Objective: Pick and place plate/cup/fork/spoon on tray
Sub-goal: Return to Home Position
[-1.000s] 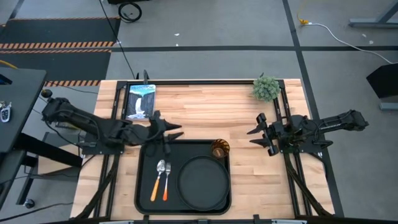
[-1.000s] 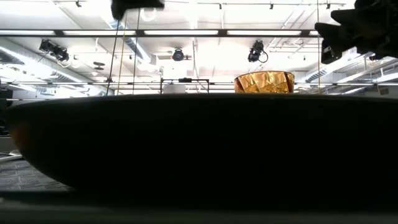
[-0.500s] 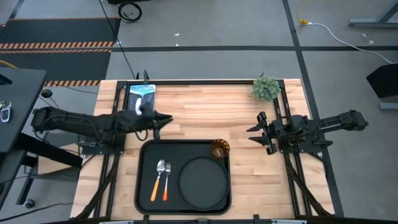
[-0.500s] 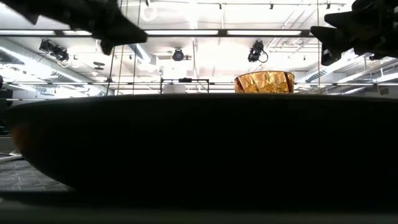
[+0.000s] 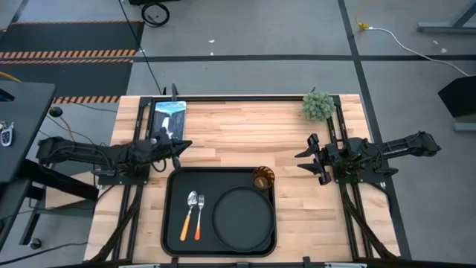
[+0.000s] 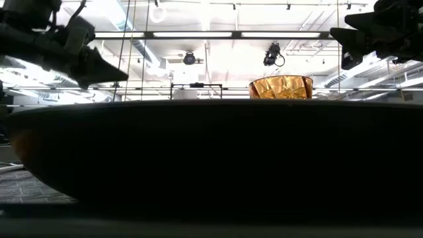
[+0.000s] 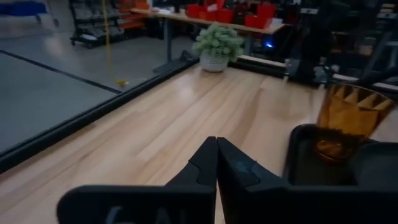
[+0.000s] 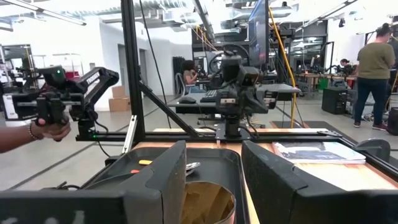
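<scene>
The black tray (image 5: 172, 223) lies at the table's near middle. On it lie the round black plate (image 5: 242, 218) at the right and the spoon (image 5: 190, 212) and fork (image 5: 199, 217) side by side at the left. The amber cup (image 5: 262, 178) stands upright in the tray's far right corner. My left gripper (image 5: 186, 145) is shut and empty, just beyond the tray's far left corner. In its wrist view the shut fingers (image 7: 216, 152) point past the cup (image 7: 345, 121). My right gripper (image 5: 303, 161) hovers open to the right of the tray, facing the cup (image 8: 202, 202).
A small potted plant (image 5: 318, 106) stands at the far right of the table, and a picture book (image 5: 167, 119) lies at the far left. Bare wood stretches between them. Beyond the table, a person's hand (image 8: 31, 134) holds a controller.
My left gripper has pulled back from over the tray's far left corner toward the table's left edge, and its fingers have shut on nothing. The things on the tray have stayed where they were.
</scene>
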